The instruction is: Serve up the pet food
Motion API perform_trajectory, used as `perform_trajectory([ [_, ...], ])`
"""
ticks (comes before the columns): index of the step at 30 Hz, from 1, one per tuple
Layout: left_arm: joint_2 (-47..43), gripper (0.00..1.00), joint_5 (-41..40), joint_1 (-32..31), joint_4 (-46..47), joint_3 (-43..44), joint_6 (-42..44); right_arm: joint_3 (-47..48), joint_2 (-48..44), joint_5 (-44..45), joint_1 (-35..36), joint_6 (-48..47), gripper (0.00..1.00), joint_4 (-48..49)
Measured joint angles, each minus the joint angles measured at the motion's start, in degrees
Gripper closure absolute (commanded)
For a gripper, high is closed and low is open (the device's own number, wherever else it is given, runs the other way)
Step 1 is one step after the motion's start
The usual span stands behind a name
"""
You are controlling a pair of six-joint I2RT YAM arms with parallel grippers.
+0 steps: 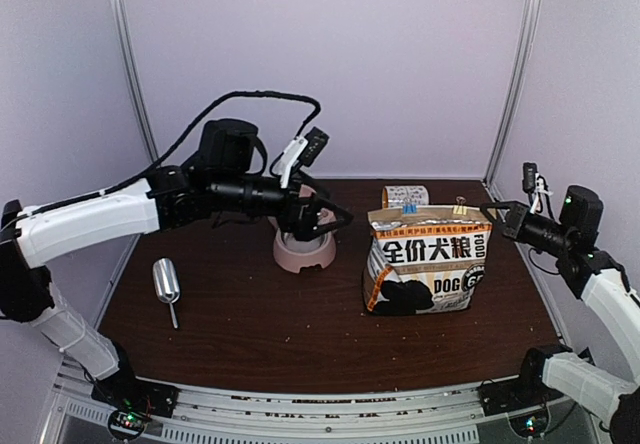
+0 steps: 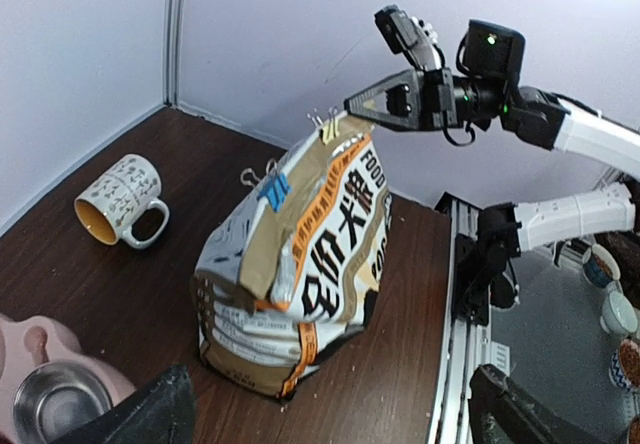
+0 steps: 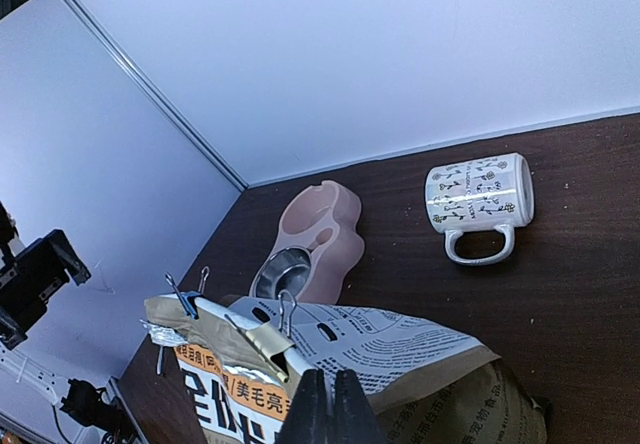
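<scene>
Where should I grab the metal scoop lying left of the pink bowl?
Take the thin handle, coming straight down from above and closing across it. The scoop lies flat on the table with its handle pointing toward the near edge. Its wide, rounded body would probably slip.

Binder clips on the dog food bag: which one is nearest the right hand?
The gold clip, at the right end of the bag; the blue clip sits farther left.

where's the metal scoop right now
In the top view the metal scoop lies on the left side of the table, to the left of the pink double bowl and nearer the arm bases.
</scene>
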Motion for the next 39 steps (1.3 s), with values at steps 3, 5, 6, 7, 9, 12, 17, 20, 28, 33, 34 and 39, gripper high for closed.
perform_trajectory([
  [3, 8.76, 0.02, -1.01, -0.98, 3.82, 6.80, -3.82, -0.81, -1.27, 0.00, 0.04, 0.22, 1.00, 0.17],
  [5, 13.18, 0.02, -1.11, -0.85, 4.98, 9.70, -6.05, -1.27, -1.88, 0.00, 0.04, 0.39, 1.00, 0.39],
  [6, 15.28, 0.02, -0.98, -0.79, 5.18, 10.97, -7.15, -1.51, -2.16, -0.02, 0.04, 0.46, 1.00, 0.59],
  [7, 16.92, 0.02, -0.87, -0.79, 5.55, 11.87, -8.00, -1.73, -2.40, -0.02, 0.04, 0.50, 1.00, 0.85],
  [9, 19.63, 0.02, -0.35, -0.76, 5.66, 12.94, -9.35, -1.99, -2.93, -0.04, 0.04, 0.66, 1.00, 0.92],
  [12, 21.79, 0.03, 1.16, -1.01, 5.53, 13.22, -10.25, -2.23, -3.41, -0.11, 0.04, 0.96, 1.00, 0.90],
  [17, 23.96, 0.34, 4.09, -1.79, 5.62, 15.52, -11.26, -2.36, -3.61, -0.15, 0.04, 1.99, 1.00, 0.94],
  [20, 24.94, 0.42, 5.09, -1.97, 5.92, 16.55, -11.30, -2.38, -3.61, -0.17, 0.04, 2.38, 1.00, 1.09],
  [28, 26.64, 0.55, 5.55, -1.95, 4.92, 18.32, -10.69, -2.43, -3.63, -0.26, 0.11, 3.54, 1.00, 1.25],
  [33, 27.41, 0.84, 5.86, -1.84, 4.94, 18.38, -10.58, -2.43, -3.65, 0.15, 0.92, 4.00, 1.00, 1.36],
  [34, 27.56, 0.91, 5.88, -1.79, 4.96, 18.38, -10.38, -2.43, -3.65, 0.44, 1.29, 4.09, 1.00, 1.42],
  [39, 27.08, 1.00, 6.36, -1.40, 5.07, 17.00, -9.86, -2.21, -3.43, 2.84, 3.96, 3.63, 1.00, 1.27],
])
